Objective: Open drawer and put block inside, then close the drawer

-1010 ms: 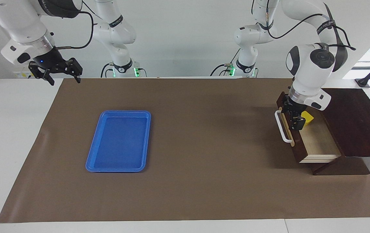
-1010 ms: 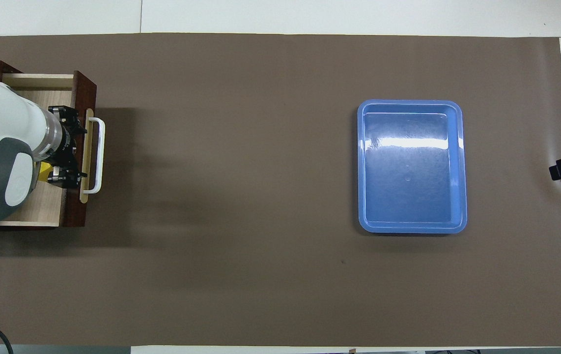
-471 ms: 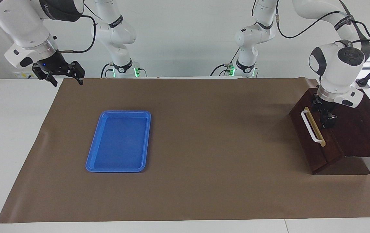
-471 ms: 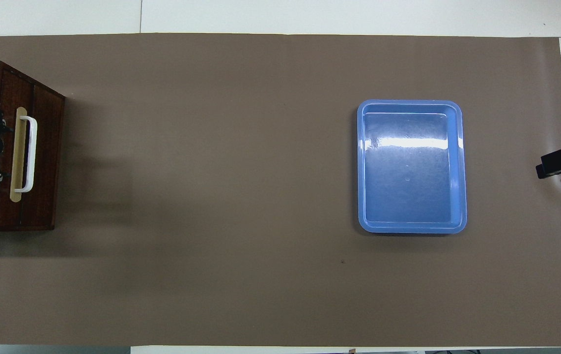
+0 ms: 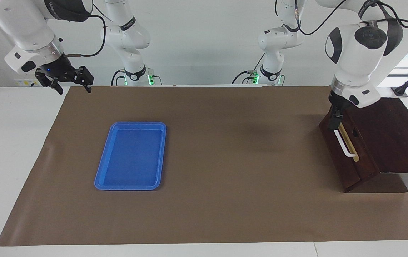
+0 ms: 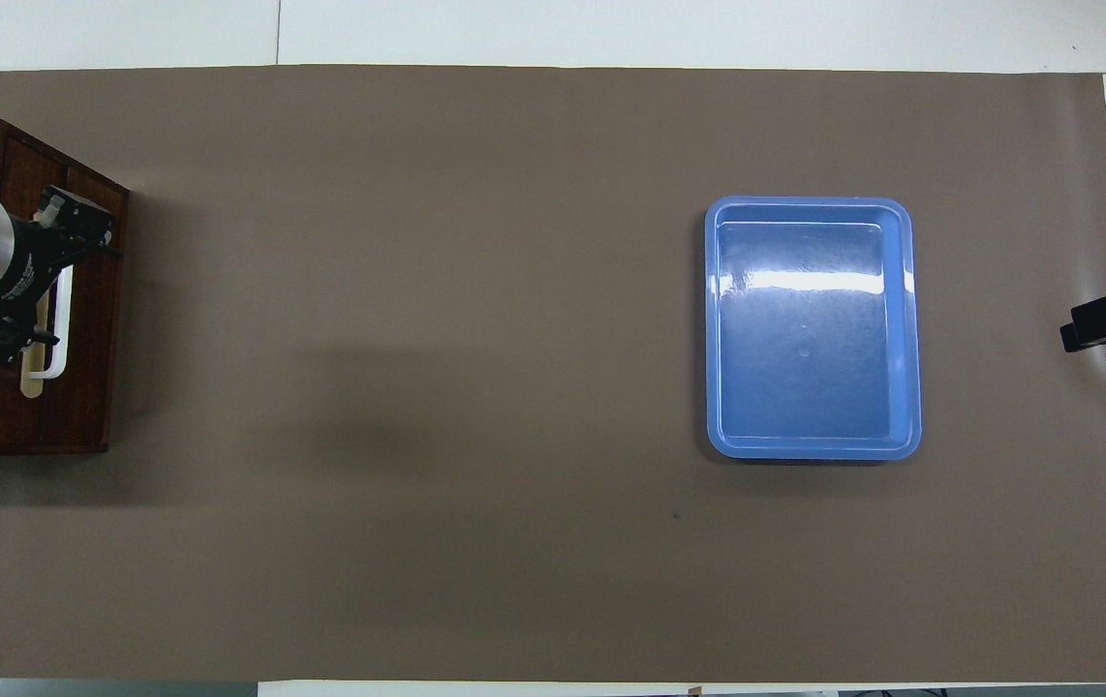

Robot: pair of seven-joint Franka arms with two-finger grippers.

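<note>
The dark wooden drawer (image 5: 348, 167) is pushed fully into its dark box at the left arm's end of the table. Its white bar handle (image 5: 345, 144) on the brass strip faces the mat. The drawer front also shows in the overhead view (image 6: 88, 387). My left gripper (image 5: 333, 119) hangs open and empty just above the drawer front, over the middle of the handle, and it covers part of the handle in the overhead view (image 6: 35, 286). The yellow block is hidden. My right gripper (image 5: 72, 87) waits open and empty in the air over the mat's edge.
A blue plastic tray (image 5: 131, 124) lies empty on the brown mat toward the right arm's end; it also shows in the overhead view (image 6: 810, 203). The brown mat (image 5: 225, 160) covers most of the white table.
The drawer, open with the yellow block inside a second ago, has been pushed shut. My left gripper has since risen and now hangs over the drawer front. The right gripper barely moved.
</note>
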